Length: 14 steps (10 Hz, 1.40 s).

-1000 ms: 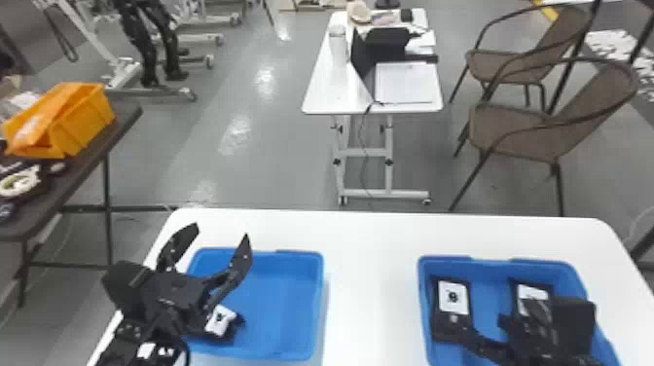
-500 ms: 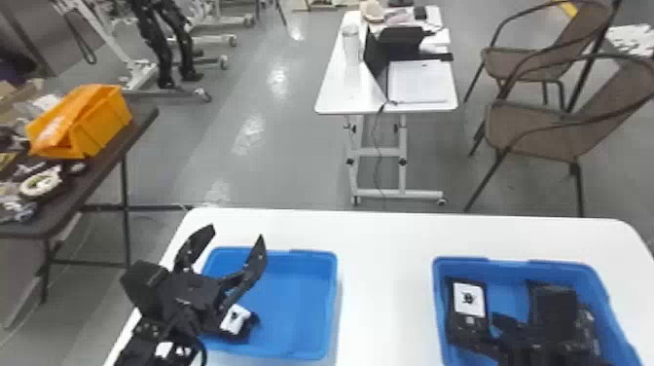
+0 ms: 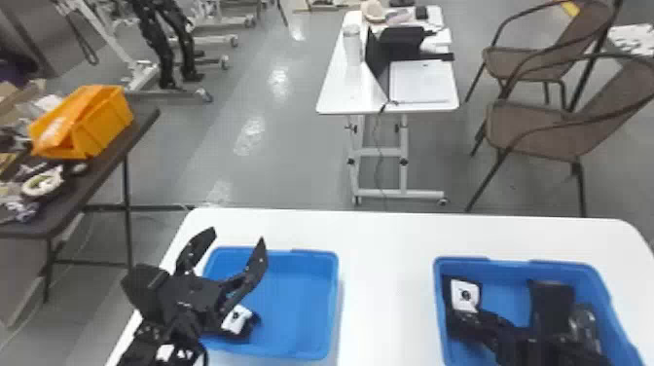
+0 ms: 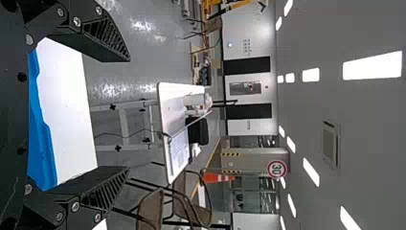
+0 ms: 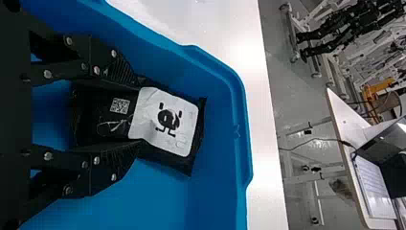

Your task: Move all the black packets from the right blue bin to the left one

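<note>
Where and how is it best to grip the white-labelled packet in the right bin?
Probably across its width near the unlabelled end, from above and the robot's side: the packet is longer than wide, and its labelled end points at the bin's far wall.

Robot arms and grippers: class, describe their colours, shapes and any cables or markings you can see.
The left gripper and right gripper are black, each with two angular, tapering, ribbed fingers and round silvery screw heads at the joints. The left arm is also black, with small white patches and what looks like a dark cable looping beside them.
</note>
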Each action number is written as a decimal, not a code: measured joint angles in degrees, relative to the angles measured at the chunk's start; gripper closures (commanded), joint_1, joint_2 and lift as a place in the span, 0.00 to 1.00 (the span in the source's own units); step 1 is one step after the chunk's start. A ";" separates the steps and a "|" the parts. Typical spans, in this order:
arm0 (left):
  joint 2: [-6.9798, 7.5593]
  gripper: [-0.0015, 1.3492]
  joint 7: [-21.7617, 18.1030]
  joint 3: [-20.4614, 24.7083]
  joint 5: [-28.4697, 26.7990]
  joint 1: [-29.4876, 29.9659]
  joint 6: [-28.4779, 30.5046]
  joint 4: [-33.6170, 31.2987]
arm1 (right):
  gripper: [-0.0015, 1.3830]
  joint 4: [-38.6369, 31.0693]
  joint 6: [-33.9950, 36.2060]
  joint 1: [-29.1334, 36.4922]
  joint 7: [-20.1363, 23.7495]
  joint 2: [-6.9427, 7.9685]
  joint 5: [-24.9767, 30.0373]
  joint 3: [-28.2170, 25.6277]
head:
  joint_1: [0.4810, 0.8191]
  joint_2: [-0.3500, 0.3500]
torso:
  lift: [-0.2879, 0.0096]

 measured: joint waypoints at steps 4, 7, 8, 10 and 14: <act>0.00 0.18 0.09 0.13 0.54 -0.01 -0.82 0.20 | 0.93 -8.64 3.01 5.76 -1.03 -0.86 -6.42 -1.60 | 0.63 0.76 | 0.97; 0.00 0.17 0.17 0.04 2.09 -0.30 -0.65 0.12 | 0.93 -28.41 7.41 14.63 -2.70 -0.94 -8.03 -5.45 | 0.63 0.73 | 0.97; 0.00 0.18 0.15 -0.51 3.90 -0.89 0.93 0.04 | 0.93 -35.74 9.75 15.03 -0.47 -1.72 -6.04 -5.41 | 0.63 0.72 | 0.97; 0.00 0.18 0.30 -2.58 9.47 -2.23 2.99 -0.01 | 0.93 -35.72 9.45 6.73 7.12 -3.73 -4.06 0.65 | 0.63 0.78 | 0.97; 0.69 0.17 0.23 -7.93 20.55 -6.97 11.98 -0.27 | 0.93 -22.59 1.86 -11.10 11.22 -4.44 -2.67 18.61 | 0.63 0.87 | 0.97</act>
